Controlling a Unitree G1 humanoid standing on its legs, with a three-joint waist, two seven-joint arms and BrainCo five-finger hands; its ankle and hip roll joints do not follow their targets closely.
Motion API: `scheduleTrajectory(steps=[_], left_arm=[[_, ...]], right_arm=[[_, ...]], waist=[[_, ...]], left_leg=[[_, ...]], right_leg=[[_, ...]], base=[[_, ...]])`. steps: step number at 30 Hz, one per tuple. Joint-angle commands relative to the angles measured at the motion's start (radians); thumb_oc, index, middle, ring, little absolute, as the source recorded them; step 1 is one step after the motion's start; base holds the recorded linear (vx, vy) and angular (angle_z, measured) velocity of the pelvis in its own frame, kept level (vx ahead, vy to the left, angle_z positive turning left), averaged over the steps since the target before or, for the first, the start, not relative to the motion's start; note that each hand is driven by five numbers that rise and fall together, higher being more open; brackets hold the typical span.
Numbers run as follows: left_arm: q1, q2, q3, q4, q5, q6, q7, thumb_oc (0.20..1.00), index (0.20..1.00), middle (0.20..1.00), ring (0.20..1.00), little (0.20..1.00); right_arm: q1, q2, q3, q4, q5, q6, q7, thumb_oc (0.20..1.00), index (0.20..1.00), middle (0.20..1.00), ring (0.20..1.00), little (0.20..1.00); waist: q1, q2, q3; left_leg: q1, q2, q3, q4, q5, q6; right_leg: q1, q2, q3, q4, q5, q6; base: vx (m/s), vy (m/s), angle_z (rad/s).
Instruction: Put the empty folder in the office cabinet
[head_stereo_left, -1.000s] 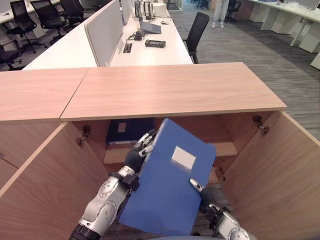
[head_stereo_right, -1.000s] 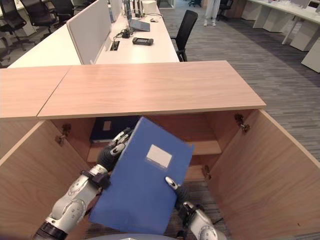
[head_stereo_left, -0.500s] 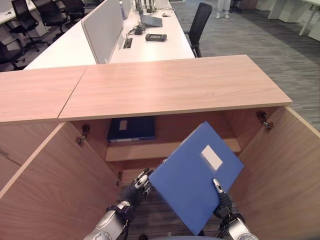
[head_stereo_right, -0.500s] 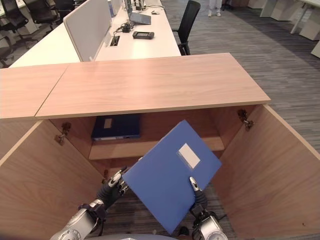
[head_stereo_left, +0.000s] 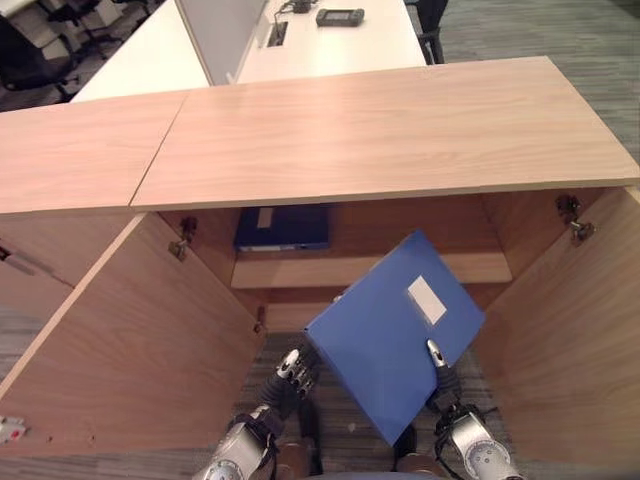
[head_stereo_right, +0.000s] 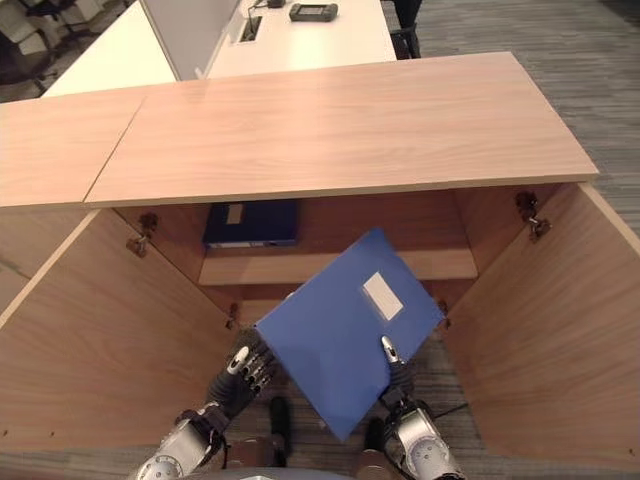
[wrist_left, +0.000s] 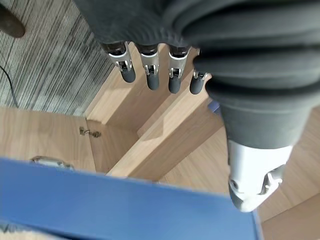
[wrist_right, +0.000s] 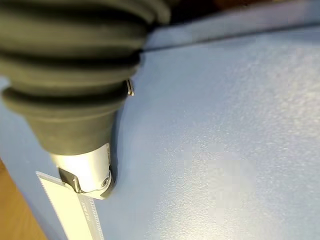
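blue folder (head_stereo_left: 390, 330) held tilted in front of the open cabinet (head_stereo_left: 380, 140), one corner down, its white label (head_stereo_left: 427, 300) facing up, not yet on a shelf. gripped at its lower right edge by the right hand (head_stereo_left: 441, 378), thumb (wrist_right: 85, 172) pressed flat on the blue cover just beside the label strip, the other fingers hidden under the folder. left hand (head_stereo_left: 292, 370) low at the folder's lower left corner, fingers (wrist_left: 150, 70) straight and close together in a row, curled round nothing; cannot tell from the eye views whether they touch the folder's underside, though the blue edge lies just beside the thumb (wrist_left: 255, 180) in the left wrist view. cabinet doors swung wide, left door (head_stereo_left: 130, 340) and right door (head_stereo_left: 570, 340) standing out on either side of the folder. inside, a wooden shelf (head_stereo_left: 370, 268) running across the back, with a dark blue binder (head_stereo_left: 283, 227) lying flat on it toward the left, well apart from the held folder. beyond the cabinet top, a white desk (head_stereo_left: 330, 45) with a black device (head_stereo_left: 340, 16) lying on it and a grey divider panel (head_stereo_left: 215, 30) standing alongside. grey carpet (head_stereo_left: 330, 390) below, between the doors.
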Motion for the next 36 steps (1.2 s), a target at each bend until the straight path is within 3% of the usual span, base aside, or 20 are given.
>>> scheduleTrajectory(steps=[1, 2, 4, 5, 7, 9, 10, 12, 15, 17, 20, 24, 28, 30, 31, 32, 33, 35, 36], left_arm=[[0.028, 0.046, 0.001, -0.123, -0.021, -0.018, -0.006, 1.000, 1.000, 1.000, 1.000, 1.000], [0.029, 0.049, 0.005, -0.127, -0.020, -0.019, -0.005, 1.000, 1.000, 1.000, 1.000, 1.000], [0.040, 0.060, 0.021, -0.135, -0.020, -0.025, 0.005, 1.000, 1.000, 1.000, 1.000, 1.000], [0.048, 0.070, 0.032, -0.135, -0.021, -0.031, 0.013, 1.000, 1.000, 1.000, 1.000, 1.000], [0.051, 0.076, 0.039, -0.138, -0.023, -0.032, 0.016, 1.000, 1.000, 1.000, 1.000, 1.000], [0.075, 0.104, 0.060, -0.156, -0.036, -0.033, 0.012, 1.000, 1.000, 1.000, 1.000, 1.000], [0.088, 0.114, 0.068, -0.162, -0.042, -0.035, 0.011, 1.000, 1.000, 1.000, 1.000, 1.000], [0.100, 0.127, 0.074, -0.165, -0.047, -0.032, 0.010, 1.000, 1.000, 1.000, 1.000, 1.000], [0.106, 0.147, 0.062, -0.152, -0.040, -0.032, 0.006, 1.000, 1.000, 1.000, 1.000, 1.000], [0.102, 0.145, 0.062, -0.149, -0.039, -0.033, 0.004, 1.000, 1.000, 1.000, 1.000, 1.000], [0.080, 0.141, 0.057, -0.145, -0.025, -0.049, 0.001, 1.000, 1.000, 1.000, 1.000, 1.000], [0.082, 0.117, 0.069, -0.131, -0.022, -0.054, -0.004, 1.000, 1.000, 1.000, 1.000, 1.000], [0.115, 0.081, 0.066, -0.113, -0.035, -0.049, -0.008, 1.000, 1.000, 1.000, 1.000, 1.000], [0.111, 0.074, 0.044, -0.104, -0.053, -0.050, -0.012, 1.000, 1.000, 1.000, 1.000, 1.000], [0.110, 0.073, 0.044, -0.103, -0.053, -0.050, -0.012, 1.000, 1.000, 1.000, 1.000, 1.000], [0.101, 0.064, 0.022, -0.099, -0.059, -0.054, -0.010, 1.000, 1.000, 1.000, 1.000, 1.000], [0.099, 0.061, 0.008, -0.091, -0.059, -0.055, -0.012, 1.000, 1.000, 1.000, 1.000, 1.000], [0.093, 0.054, -0.003, -0.086, -0.060, -0.053, -0.011, 1.000, 1.000, 1.000, 1.000, 1.000], [0.095, 0.051, -0.010, -0.085, -0.050, -0.043, -0.008, 1.000, 1.000, 1.000, 1.000, 1.000]], right_arm=[[-0.074, 0.037, 0.015, -0.031, 0.029, 0.003, 0.032, 0.200, 0.200, 0.200, 0.200, 0.200], [-0.075, 0.040, 0.012, -0.031, 0.025, 0.002, 0.029, 0.200, 0.200, 0.200, 0.200, 0.200], [-0.083, 0.056, 0.008, -0.038, 0.006, 0.004, 0.020, 0.200, 0.200, 0.200, 0.200, 0.200], [-0.083, 0.062, 0.007, -0.051, -0.002, 0.001, 0.014, 0.200, 0.200, 0.200, 0.200, 0.200], [-0.083, 0.065, 0.008, -0.060, -0.002, 0.005, 0.013, 0.200, 0.200, 0.200, 0.200, 0.200], [-0.076, 0.065, 0.030, -0.104, -0.010, 0.006, 0.017, 0.200, 0.200, 0.200, 0.200, 0.200], [-0.071, 0.065, 0.033, -0.119, -0.013, 0.008, 0.019, 0.200, 0.200, 0.200, 0.200, 0.200], [-0.066, 0.063, 0.039, -0.134, -0.015, 0.013, 0.024, 0.200, 0.200, 0.200, 0.200, 0.200], [-0.062, 0.049, 0.050, -0.169, -0.010, 0.002, 0.029, 0.200, 0.200, 0.200, 0.200, 0.200], [-0.058, 0.048, 0.052, -0.182, 0.000, -0.004, 0.029, 0.200, 0.200, 0.200, 0.200, 0.200], [-0.046, 0.046, 0.052, -0.202, 0.009, -0.022, 0.023, 0.200, 0.200, 0.200, 0.200, 0.200], [-0.023, 0.042, 0.034, -0.194, 0.006, -0.023, 0.026, 0.200, 0.200, 0.200, 0.200, 0.200], [-0.019, 0.013, 0.027, -0.189, 0.005, -0.026, 0.025, 0.200, 0.200, 0.200, 0.200, 0.200], [-0.038, -0.024, 0.010, -0.223, 0.006, -0.044, 0.026, 0.200, 0.200, 0.200, 0.200, 0.200], [-0.039, -0.024, 0.010, -0.223, 0.006, -0.044, 0.026, 0.200, 0.200, 0.200, 0.200, 0.200], [-0.066, -0.050, 0.001, -0.252, 0.016, -0.070, 0.016, 0.200, 0.200, 0.200, 0.200, 0.200], [-0.079, -0.064, -0.004, -0.267, 0.013, -0.081, 0.010, 0.200, 0.200, 0.200, 0.200, 0.200], [-0.095, -0.078, -0.021, -0.293, 0.017, -0.091, 0.006, 0.200, 0.200, 0.200, 0.200, 0.200], [-0.111, -0.092, -0.035, -0.320, 0.012, -0.111, -0.004, 0.200, 0.200, 0.200, 0.200, 0.200]], waist=[[0.022, -0.033, -0.040], [0.025, -0.033, -0.045], [0.035, -0.033, -0.050], [0.039, -0.027, -0.044], [0.041, -0.024, -0.040], [0.049, -0.015, -0.021], [0.051, -0.015, -0.023], [0.048, -0.015, -0.020], [0.011, -0.016, 0.011], [-0.002, -0.020, 0.027], [-0.042, -0.023, 0.046], [-0.050, -0.032, 0.028], [-0.054, -0.016, -0.003], [-0.053, 0.001, 0.014], [-0.054, 0.001, 0.013], [-0.048, 0.000, 0.050], [-0.043, 0.007, 0.063], [-0.044, 0.012, 0.070], [-0.038, 0.025, 0.073]], left_leg=[[-0.069, 0.013, -0.009, 0.030, -0.002, -0.015], [-0.072, 0.006, 0.000, 0.033, -0.011, -0.006], [-0.057, -0.033, 0.029, 0.033, -0.054, 0.025], [-0.046, -0.054, 0.044, 0.034, -0.075, 0.042], [-0.041, -0.060, 0.050, 0.030, -0.081, 0.049], [-0.039, -0.059, 0.068, 0.033, -0.096, 0.059], [-0.024, -0.057, 0.060, 0.024, -0.121, 0.051], [-0.022, -0.049, 0.065, 0.022, -0.124, 0.049], [0.018, -0.039, 0.051, 0.029, -0.152, 0.050], [0.021, -0.040, 0.055, 0.040, -0.141, 0.052], [0.102, -0.045, 0.015, 0.042, -0.181, 0.042], [0.137, -0.047, -0.011, 0.049, -0.207, 0.036], [0.144, -0.016, -0.032, 0.043, -0.199, 0.013], [0.091, 0.019, -0.044, 0.114, -0.190, -0.028], [0.087, 0.019, -0.045, 0.117, -0.192, -0.028], [-0.001, 0.033, -0.058, 0.249, -0.174, -0.041], [-0.027, 0.048, -0.052, 0.284, -0.190, -0.048], [-0.064, 0.063, -0.022, 0.287, -0.177, -0.050], [-0.099, 0.072, 0.011, 0.239, -0.138, -0.048]], right_leg=[[0.126, 0.034, -0.016, 0.004, -0.195, 0.053], [0.119, 0.021, -0.012, 0.004, -0.188, 0.066], [0.117, -0.050, -0.022, 0.004, -0.140, 0.111], [0.096, -0.106, -0.032, 0.069, -0.104, 0.135], [0.075, -0.125, -0.029, 0.109, -0.093, 0.137], [0.020, -0.170, -0.068, 0.180, -0.038, 0.129], [0.014, -0.176, -0.084, 0.177, -0.044, 0.132], [-0.003, -0.168, -0.105, 0.161, -0.039, 0.127], [-0.128, -0.075, -0.081, 0.109, -0.045, 0.107], [-0.160, -0.067, -0.084, 0.091, -0.017, 0.099], [-0.223, -0.025, -0.058, 0.055, 0.011, 0.102], [-0.179, -0.026, -0.064, 0.030, 0.032, 0.091], [-0.151, -0.009, -0.076, 0.026, 0.023, 0.076], [-0.151, -0.011, -0.098, 0.054, -0.024, 0.048], [-0.152, -0.011, -0.100, 0.055, -0.025, 0.048], [-0.151, -0.025, -0.119, 0.081, -0.057, 0.021], [-0.137, -0.024, -0.118, 0.091, -0.094, 0.020], [-0.135, -0.041, -0.133, 0.108, -0.116, 0.016], [-0.132, -0.053, -0.141, 0.132, -0.125, 0.016]], base=[[0.06, 0.153, -0.26], [0.11, 0.299, -0.15], [0.13, 0.349, -0.14], [0.11, 0.308, -0.25], [0.06, 0.194, -0.24], [0.07, 0.126, -0.26], [0.10, 0.038, -0.39], [0.08, 0.005, -0.36], [0.13, -0.027, -0.11], [0.03, -0.037, 0.10], [0.29, -0.084, 0.36], [0.18, -0.100, 0.38], [0.18, -0.171, 0.25], [0.01, -0.138, 0.06], [-0.11, -0.124, 0.36], [-0.05, -0.107, 0.52], [-0.05, -0.107, 0.57], [0.00, 0.016, 0.38], [-0.01, 0.056, 0.39]])
